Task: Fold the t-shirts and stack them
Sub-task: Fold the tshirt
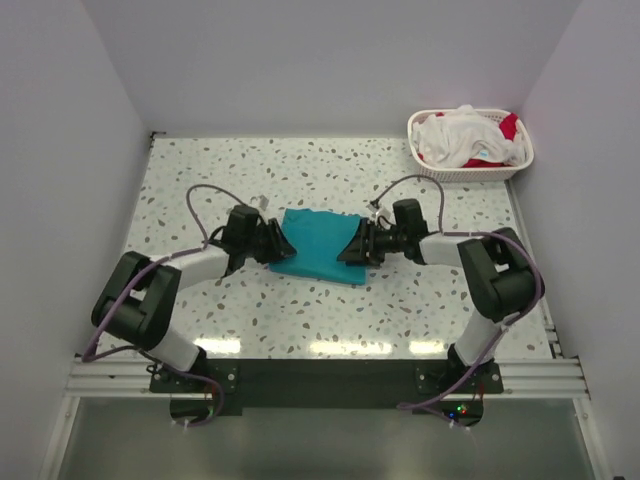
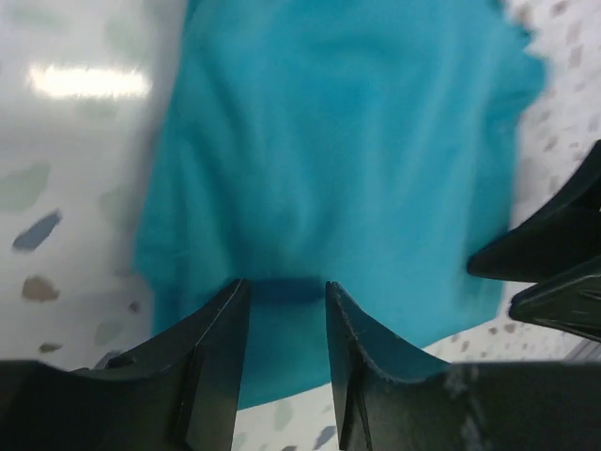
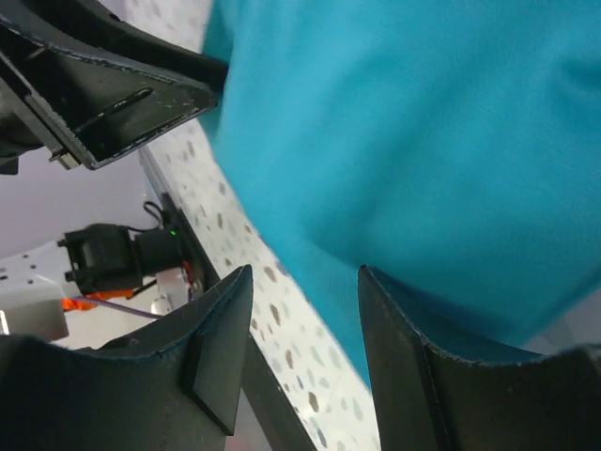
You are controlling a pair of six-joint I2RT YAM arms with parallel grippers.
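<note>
Left claw (image 2: 284, 289), at the bottom of its wrist view, has its fingers a little apart and straddles one edge of the teal shirt (image 2: 347, 160). Cloth lies in the gap, but the fingers do not look closed on it. Right claw (image 3: 303, 274), low in its own view, is parted somewhat wider, with the shirt's opposite edge running between its fingers.

Seen from overhead, the claws face each other across the shirt, which lies folded into a compact rectangle at the centre of the speckled surface (image 1: 300, 310). They probably flank it to take both ends at once, for another fold or a level lift.

White and red shirts (image 1: 465, 135) sit heaped in the basket (image 1: 470, 172) at upper right, well apart.
</note>
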